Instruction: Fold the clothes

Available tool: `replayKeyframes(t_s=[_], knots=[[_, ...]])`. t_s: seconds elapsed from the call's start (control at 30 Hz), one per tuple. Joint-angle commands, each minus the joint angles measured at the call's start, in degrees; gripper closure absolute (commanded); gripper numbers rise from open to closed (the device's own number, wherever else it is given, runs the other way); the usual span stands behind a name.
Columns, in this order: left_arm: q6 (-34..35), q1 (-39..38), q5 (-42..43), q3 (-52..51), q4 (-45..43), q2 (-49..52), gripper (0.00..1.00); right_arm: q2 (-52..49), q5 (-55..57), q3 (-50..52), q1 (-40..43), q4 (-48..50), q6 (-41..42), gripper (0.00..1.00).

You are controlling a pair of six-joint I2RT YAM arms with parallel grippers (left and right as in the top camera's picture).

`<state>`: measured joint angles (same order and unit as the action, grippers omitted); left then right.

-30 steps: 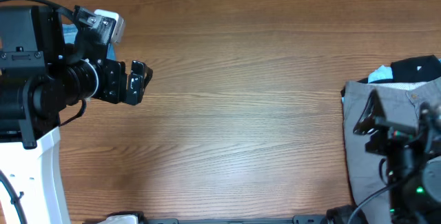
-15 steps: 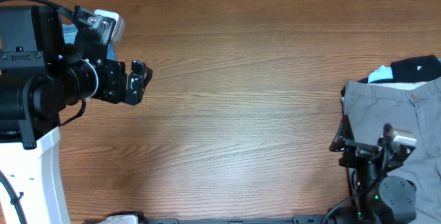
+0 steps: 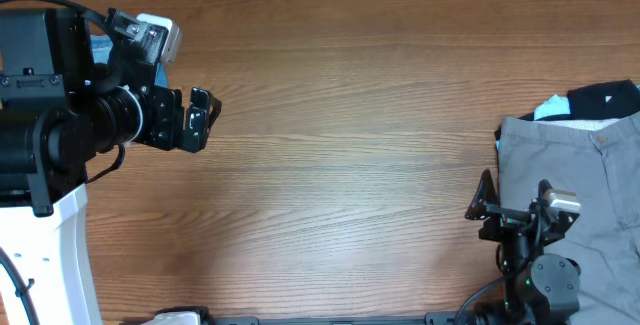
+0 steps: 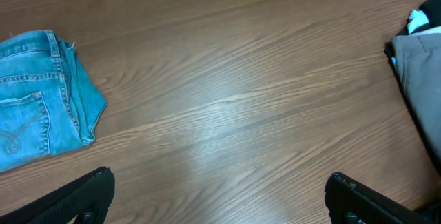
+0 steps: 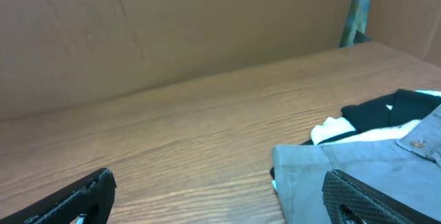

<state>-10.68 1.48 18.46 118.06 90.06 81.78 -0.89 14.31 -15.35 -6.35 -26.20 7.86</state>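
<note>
1. Wood-grain tabletop (image 3: 350, 115), brown, bare across its middle.
2. Left gripper (image 3: 205, 117): jaws spread wide, nothing between them; both fingertips (image 4: 83, 196) hang above the wood.
3. Light-blue faded denim jeans (image 4: 41, 100): bundled flat on the table, ahead of the left gripper and out past the finger at the wrist view's left edge, apart from it. Pocket stitching visible.
4. Right gripper (image 3: 513, 205): jaws wide, empty.
5. Grey cotton trousers (image 3: 570, 160): ahead of the right gripper, their near edge by one finger; contact cannot be told.
6. Black garment (image 3: 605, 100): beyond the grey trousers, touching them.
</note>
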Motion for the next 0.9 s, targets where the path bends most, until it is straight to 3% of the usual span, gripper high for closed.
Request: replayKeyframes(t_s=[0.0, 0.37, 0.87], knots=[[0.6, -0.4, 0.6, -0.2, -0.1, 0.2, 0.0, 0.7, -0.3, 2.2, 0.4, 2.3, -0.2, 0.0], [0.6, -0.4, 0.6, -0.2, -0.1, 0.2, 0.0, 0.7, -0.3, 11.9, 0.4, 15.7, -0.2, 0.0], [0.6, -0.4, 0.6, -0.2, -0.1, 0.3, 0.0, 0.7, -0.3, 12.5, 0.4, 16.9, -0.2, 0.0]])
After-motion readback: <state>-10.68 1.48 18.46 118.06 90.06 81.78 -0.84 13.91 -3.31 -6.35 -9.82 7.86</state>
